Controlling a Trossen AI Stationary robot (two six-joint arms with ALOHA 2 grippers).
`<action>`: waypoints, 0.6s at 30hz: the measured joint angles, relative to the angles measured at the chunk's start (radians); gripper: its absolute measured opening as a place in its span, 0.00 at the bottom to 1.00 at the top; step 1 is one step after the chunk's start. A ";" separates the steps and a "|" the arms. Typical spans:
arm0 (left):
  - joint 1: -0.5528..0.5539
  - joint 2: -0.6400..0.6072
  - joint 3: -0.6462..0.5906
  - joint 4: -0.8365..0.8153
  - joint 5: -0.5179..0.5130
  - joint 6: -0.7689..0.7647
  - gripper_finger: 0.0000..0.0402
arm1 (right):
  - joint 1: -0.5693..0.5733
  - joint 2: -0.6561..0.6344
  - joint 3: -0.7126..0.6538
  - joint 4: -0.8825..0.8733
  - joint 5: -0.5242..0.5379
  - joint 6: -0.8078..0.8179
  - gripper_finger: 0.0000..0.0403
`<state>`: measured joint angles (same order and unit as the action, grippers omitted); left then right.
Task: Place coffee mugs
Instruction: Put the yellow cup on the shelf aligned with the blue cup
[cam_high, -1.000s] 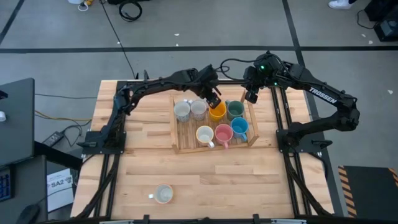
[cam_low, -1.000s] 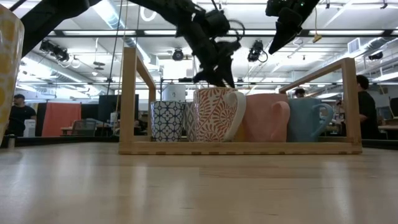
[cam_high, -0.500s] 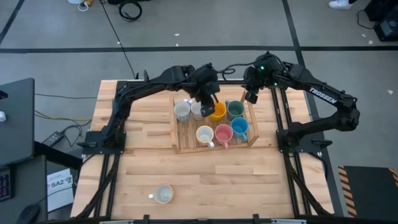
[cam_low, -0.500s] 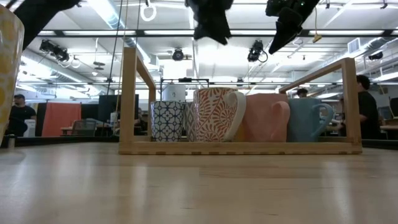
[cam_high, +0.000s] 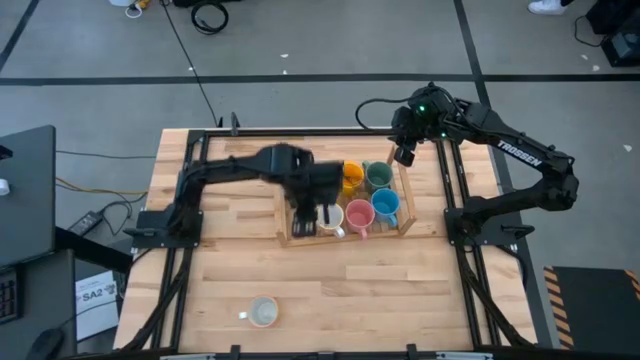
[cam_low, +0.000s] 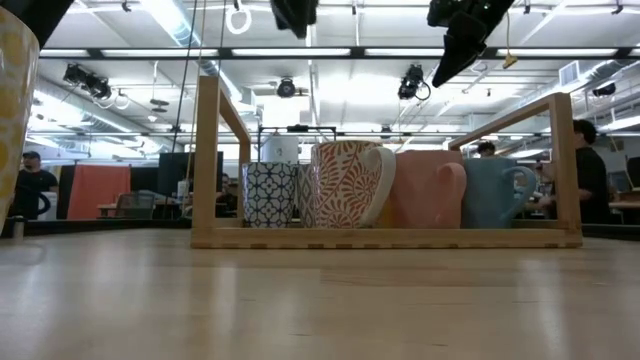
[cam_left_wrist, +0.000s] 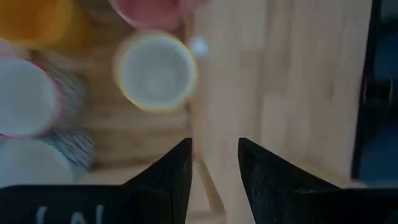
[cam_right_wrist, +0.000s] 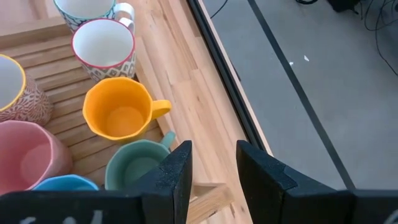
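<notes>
Wooden slats are making up the tray (cam_high: 407, 200) that is sitting in the middle of the table (cam_high: 400, 290), and most of the mugs are standing inside it. The orange mug (cam_high: 351, 176) and the dark green mug (cam_high: 378, 176) are sitting side by side in the far row. The cream mug (cam_high: 331, 222), the pink mug (cam_high: 359, 214) and the blue mug (cam_high: 386, 204) are lining up in the near row, all upright. The left gripper (cam_high: 318, 214) is hanging over the left part of the tray, high above the mugs, and it is hiding the mugs under it. Its two fingers (cam_left_wrist: 177, 177) are sitting apart with nothing between them. The right gripper (cam_high: 404, 155) is hanging over the far right corner of the tray, near the dark green mug. Its fingers (cam_right_wrist: 176, 174) are spread too and are holding nothing. One whitish-grey mug (cam_high: 262, 313) is standing alone on the near part of the table, well apart from the tray. In the low view, one more mug (cam_low: 15, 110) is showing at the edge, very close to the camera.
</notes>
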<state>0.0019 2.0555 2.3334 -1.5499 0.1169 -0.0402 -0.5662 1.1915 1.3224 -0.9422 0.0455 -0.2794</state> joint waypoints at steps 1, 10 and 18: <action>-0.020 0.001 -0.001 -0.020 0.000 -0.001 0.34 | 0.000 0.000 0.000 0.000 -0.006 0.000 0.33; -0.205 -0.001 -0.001 -0.020 0.001 -0.116 0.34 | 0.000 0.000 0.000 -0.001 -0.075 0.000 0.33; -0.342 -0.001 -0.001 -0.020 -0.055 -0.260 0.34 | 0.000 0.000 0.000 -0.001 -0.099 0.000 0.33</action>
<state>-0.3398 2.0548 2.3322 -1.5702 0.0623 -0.3006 -0.5659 1.1915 1.3224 -0.9436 -0.0540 -0.2794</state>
